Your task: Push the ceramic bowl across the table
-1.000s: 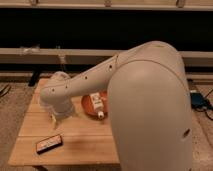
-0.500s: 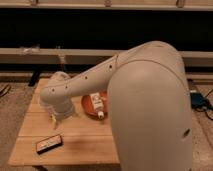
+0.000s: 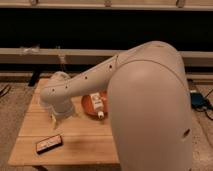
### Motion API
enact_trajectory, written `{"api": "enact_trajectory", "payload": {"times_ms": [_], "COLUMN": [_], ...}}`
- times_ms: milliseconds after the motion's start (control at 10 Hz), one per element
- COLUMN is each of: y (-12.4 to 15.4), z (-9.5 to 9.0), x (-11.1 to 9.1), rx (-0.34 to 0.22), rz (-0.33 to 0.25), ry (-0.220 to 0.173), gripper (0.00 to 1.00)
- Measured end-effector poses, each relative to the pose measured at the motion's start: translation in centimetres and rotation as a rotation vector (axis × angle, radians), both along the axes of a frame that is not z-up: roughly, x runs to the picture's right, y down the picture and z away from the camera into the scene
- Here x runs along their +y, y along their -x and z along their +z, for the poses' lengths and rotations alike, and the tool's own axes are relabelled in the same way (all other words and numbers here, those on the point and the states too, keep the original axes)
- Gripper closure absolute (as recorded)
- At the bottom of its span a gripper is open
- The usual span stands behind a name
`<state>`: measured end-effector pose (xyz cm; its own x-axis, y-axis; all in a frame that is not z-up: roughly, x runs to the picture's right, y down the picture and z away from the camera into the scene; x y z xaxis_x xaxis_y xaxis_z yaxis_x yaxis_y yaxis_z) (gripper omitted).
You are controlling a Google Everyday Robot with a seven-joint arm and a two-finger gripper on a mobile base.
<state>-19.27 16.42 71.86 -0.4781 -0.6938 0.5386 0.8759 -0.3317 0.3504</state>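
The ceramic bowl (image 3: 89, 104) is orange-brown and glossy. It sits near the middle of the light wooden table (image 3: 75, 150), and my arm hides its right side. A small white bottle-like object (image 3: 98, 105) lies in or over the bowl. My gripper (image 3: 59, 115) hangs from the white wrist just left of the bowl, well above the table top. It does not touch the bowl.
A flat dark object with an orange edge (image 3: 49, 143) lies near the table's front left corner. My bulky white arm (image 3: 150, 110) covers the table's right side. A dark wall with a pale ledge (image 3: 30, 52) runs behind the table. Cables lie on the floor at the right (image 3: 200, 100).
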Motion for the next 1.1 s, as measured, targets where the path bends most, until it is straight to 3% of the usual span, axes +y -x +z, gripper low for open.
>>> {"api": "enact_trajectory", "payload": {"times_ms": [800,900,1100], "y": [0.2,0.1,-0.8], "z": [0.3,0.9,3.9], "x": [-0.1,-0.1,-1.5], "rx": [-0.008,-0.011,-0.015], "rz": [-0.005,-0.009,-0.024], "ry": [0.009,0.015,0.023], "gripper": [0.2,0.2,0.2]}}
